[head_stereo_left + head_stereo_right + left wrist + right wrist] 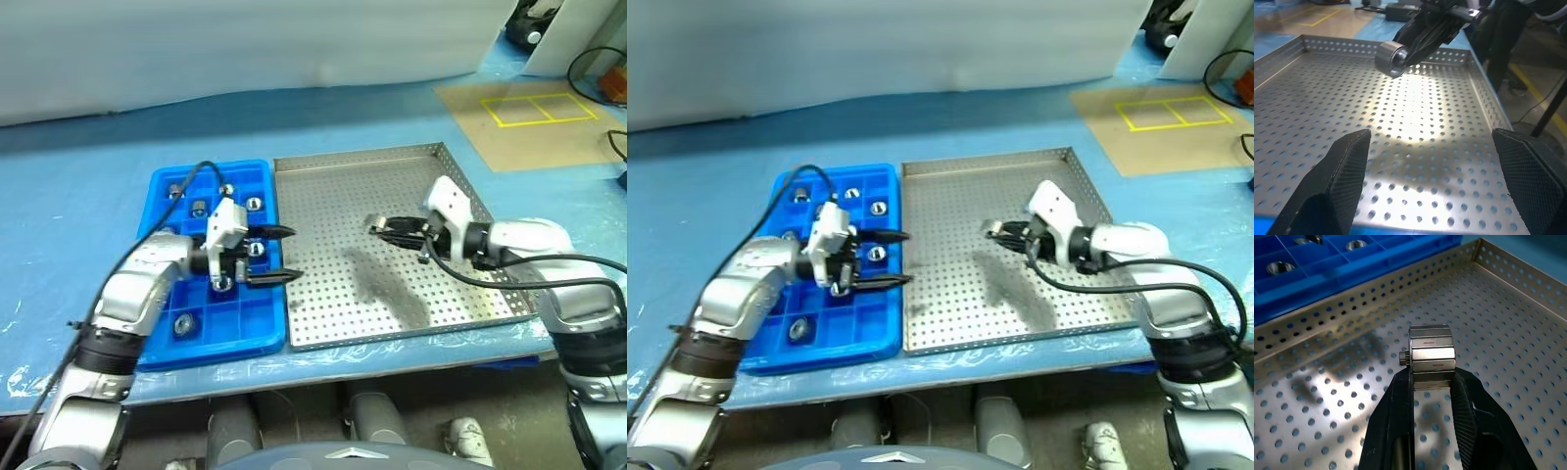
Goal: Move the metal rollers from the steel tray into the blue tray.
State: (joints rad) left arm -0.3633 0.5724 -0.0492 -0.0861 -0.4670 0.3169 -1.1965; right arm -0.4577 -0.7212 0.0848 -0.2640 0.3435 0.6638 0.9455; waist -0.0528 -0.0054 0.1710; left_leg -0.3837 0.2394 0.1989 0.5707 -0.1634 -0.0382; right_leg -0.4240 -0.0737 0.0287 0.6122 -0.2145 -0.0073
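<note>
With its jaws clamped on one of the metal rollers (1431, 357), the right gripper (377, 226) holds it aloft over the bare perforated floor of the steel tray (323, 196), so we're mid-carry. Off to the side the left gripper (282, 255) hangs at the right edge of the blue tray (162, 352), jaws wide apart and empty. Next, I reckon, comes a hand-over or a drop into a free blue compartment, squarely lined up
</note>
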